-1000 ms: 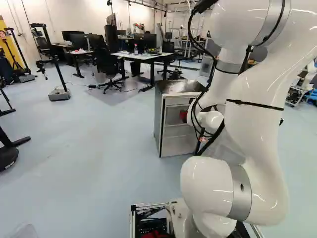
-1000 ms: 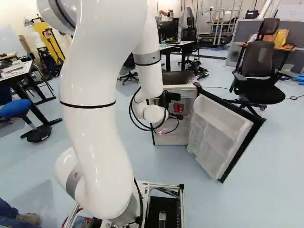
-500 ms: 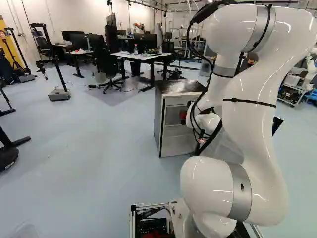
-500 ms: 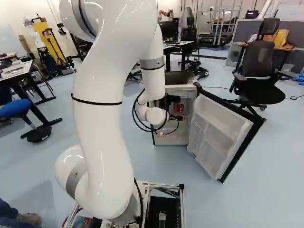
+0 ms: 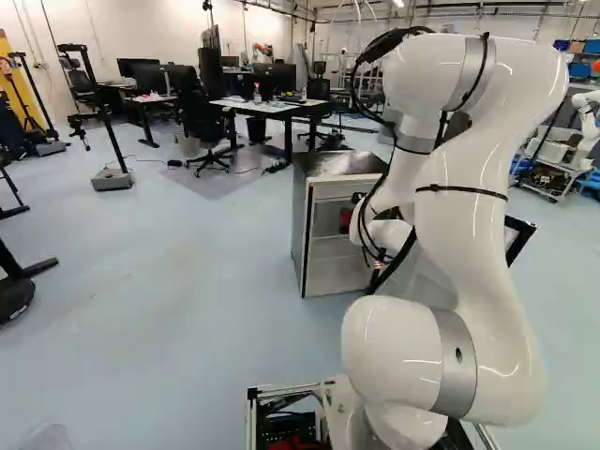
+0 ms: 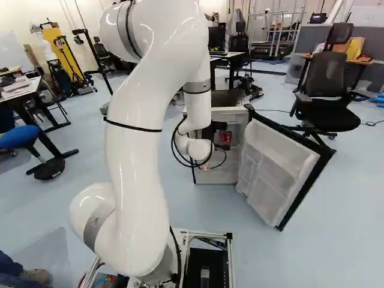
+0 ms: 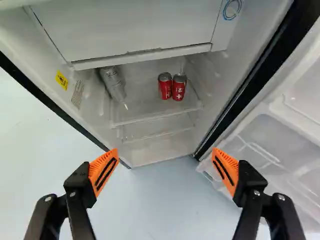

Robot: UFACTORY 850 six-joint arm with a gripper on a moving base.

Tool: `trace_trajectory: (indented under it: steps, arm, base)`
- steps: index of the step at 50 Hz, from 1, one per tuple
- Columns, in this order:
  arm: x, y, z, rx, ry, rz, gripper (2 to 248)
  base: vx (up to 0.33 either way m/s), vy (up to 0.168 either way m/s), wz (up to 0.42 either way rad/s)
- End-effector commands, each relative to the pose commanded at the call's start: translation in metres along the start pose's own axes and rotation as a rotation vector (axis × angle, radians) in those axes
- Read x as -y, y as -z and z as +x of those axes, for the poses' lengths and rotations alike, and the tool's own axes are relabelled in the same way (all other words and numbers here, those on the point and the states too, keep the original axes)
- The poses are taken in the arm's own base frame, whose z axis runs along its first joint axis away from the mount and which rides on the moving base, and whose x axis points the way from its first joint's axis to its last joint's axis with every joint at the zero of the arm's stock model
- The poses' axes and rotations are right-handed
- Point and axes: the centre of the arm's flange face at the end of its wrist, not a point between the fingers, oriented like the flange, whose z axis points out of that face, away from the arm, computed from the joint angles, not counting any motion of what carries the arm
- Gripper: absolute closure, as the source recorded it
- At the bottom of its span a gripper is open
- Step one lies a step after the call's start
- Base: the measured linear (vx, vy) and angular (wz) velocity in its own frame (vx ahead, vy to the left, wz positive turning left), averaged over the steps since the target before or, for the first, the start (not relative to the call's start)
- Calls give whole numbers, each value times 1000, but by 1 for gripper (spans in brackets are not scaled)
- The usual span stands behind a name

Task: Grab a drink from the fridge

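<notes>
Your two red cans, one [image 7: 165, 86] and its neighbour [image 7: 179, 87], stand upright side by side on the clear shelf [image 7: 156, 116], close enough that you cannot tell whether they touch. They sit on the door side, with a clear, bottle-like thing [image 7: 113, 82] across the shelf and the white freezer box [image 7: 127, 27] above. The hand [image 7: 165, 152] is spread wide and holds nothing — its orange pads [image 7: 103, 172] stand well apart, a sensible spread for taking one can. It is moving outside the fridge [image 5: 303, 225], facing in, so you seem to be lining up the reach. The door [image 6: 277, 162] stands swung out, giving you a way in, and the white arm [image 6: 141, 174] bends over and down, probably to bring the hand near shelf height. You will want to close the spread somewhat and centre on one can before going in; at full width, a finger could catch the door or knock the neighbouring can.
</notes>
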Motion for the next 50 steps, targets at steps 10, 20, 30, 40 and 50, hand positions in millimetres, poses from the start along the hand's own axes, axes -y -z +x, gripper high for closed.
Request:
trace_trajectory:
  steps: [10, 20, 30, 40, 50]
  arm:
    - [1, -13, -3, -26, 6, 13, 3]
    - [2, -27, -6, -51, 12, 27, 3]
    - [3, -40, -10, -70, 17, 40, 3]
    - [4, -53, -14, -88, 23, 54, 3]
    - [5, -66, -20, -102, 25, 63, 3]
  base:
    - [0, 0, 0]
    - [0, 0, 0]
    - [0, 0, 0]
    - [0, 0, 0]
    - [0, 0, 0]
